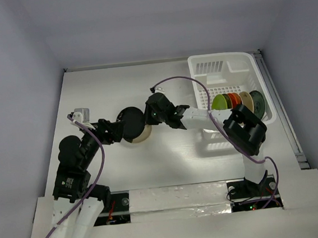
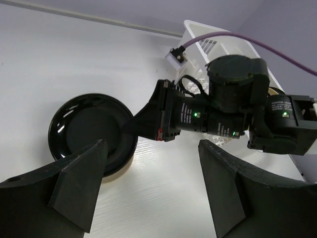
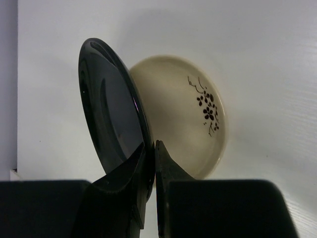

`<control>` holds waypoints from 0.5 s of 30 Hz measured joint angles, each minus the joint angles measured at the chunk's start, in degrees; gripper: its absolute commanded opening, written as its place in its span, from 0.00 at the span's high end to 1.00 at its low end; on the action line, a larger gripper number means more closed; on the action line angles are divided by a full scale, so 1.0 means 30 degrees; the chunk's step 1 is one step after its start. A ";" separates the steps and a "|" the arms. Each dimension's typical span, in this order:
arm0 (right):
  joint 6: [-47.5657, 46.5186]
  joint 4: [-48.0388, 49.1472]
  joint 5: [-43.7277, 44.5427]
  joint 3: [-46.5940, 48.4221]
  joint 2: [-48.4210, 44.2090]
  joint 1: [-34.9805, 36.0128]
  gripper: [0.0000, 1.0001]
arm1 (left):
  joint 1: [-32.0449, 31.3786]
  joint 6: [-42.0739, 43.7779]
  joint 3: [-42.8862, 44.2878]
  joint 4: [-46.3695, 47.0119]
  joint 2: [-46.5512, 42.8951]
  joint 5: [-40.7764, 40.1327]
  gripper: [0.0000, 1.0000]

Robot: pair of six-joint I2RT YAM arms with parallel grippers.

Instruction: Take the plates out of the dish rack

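Right gripper [image 3: 150, 148] pressed together on the rim of the black plate [image 3: 111, 109], one finger on each face, so the plate stands edge-on to the right wrist camera. The cream plate [image 3: 183, 114], marked with a dark floral sprig, lies flat on the white table [image 1: 100, 91] directly behind and below it. Whether the two plates touch cannot be told. Left gripper [image 2: 152, 148] spread wide and holding nothing, poised just beside the black plate. About six more plates (two green [image 1: 220, 103], red, orange, a pale one [image 1: 246, 100], dark green-teal [image 1: 258, 103]) stand on edge in the white dish rack [image 1: 221, 62] at the far right of the table. Judged handling: the plates look rigid, glossy and light, probably slippery and liable to chip. The rim is the sensible place to pinch, and the plate should be lowered gently, as a plate held at one edge may pivot
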 measured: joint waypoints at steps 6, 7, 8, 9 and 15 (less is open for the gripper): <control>0.0692 0.0772 -0.0430 -0.1851 0.0000 0.0000 0.82 | 0.0000 0.0000 0.0000 0.0007 0.0000 0.0000 0.29; 0.0765 0.0889 -0.0539 -0.2011 0.0000 0.0000 0.77 | 0.0000 0.0000 0.0000 0.0000 0.0007 0.0007 0.28; 0.0816 0.0976 -0.0619 -0.2120 0.0000 0.0007 0.75 | 0.0000 0.0000 0.0000 0.0007 0.0015 0.0007 0.28; 0.0816 0.1042 -0.0714 -0.2186 0.0000 0.0007 0.72 | 0.0000 0.0000 0.0000 0.0007 0.0022 0.0007 0.29; 0.0809 0.1086 -0.0736 -0.2441 -0.0015 0.0007 0.40 | 0.0000 0.0000 0.0000 0.0007 0.0138 0.0022 0.28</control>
